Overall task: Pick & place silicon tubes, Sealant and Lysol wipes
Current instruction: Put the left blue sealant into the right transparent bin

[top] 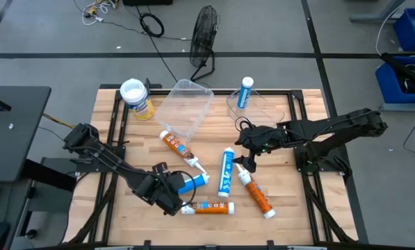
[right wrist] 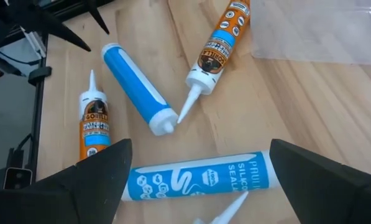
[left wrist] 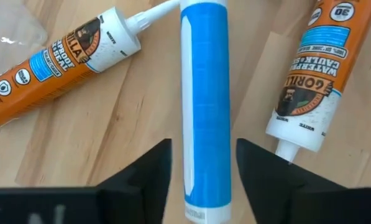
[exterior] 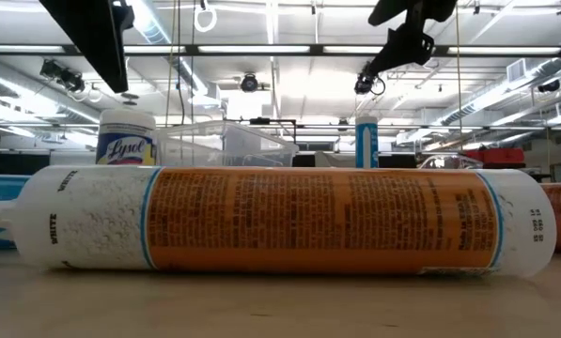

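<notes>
My left gripper [top: 179, 189] [left wrist: 204, 146] points steeply down at the near left. Its open fingers stand on either side of the flat rear end of a blue silicone tube [left wrist: 205, 106] [top: 194, 182] that lies on the wood. A narrow gap shows on each side. My right gripper [top: 247, 161] [right wrist: 201, 144] hangs wide open above another blue tube [right wrist: 201, 177] [top: 226, 171]. Three orange sealant tubes [top: 210, 207] [top: 179, 148] [top: 257, 196] lie flat around them. The yellow Lysol wipes canister [top: 136, 98] [exterior: 125, 139] stands upright at the far left.
Two clear plastic bins [top: 186, 105] [top: 259, 105] sit at the table's far side. The right one holds a blue tube [top: 245, 92] standing on end. In the low view the nearest orange tube [exterior: 289, 221] fills the foreground. Bare wood shows at the near right.
</notes>
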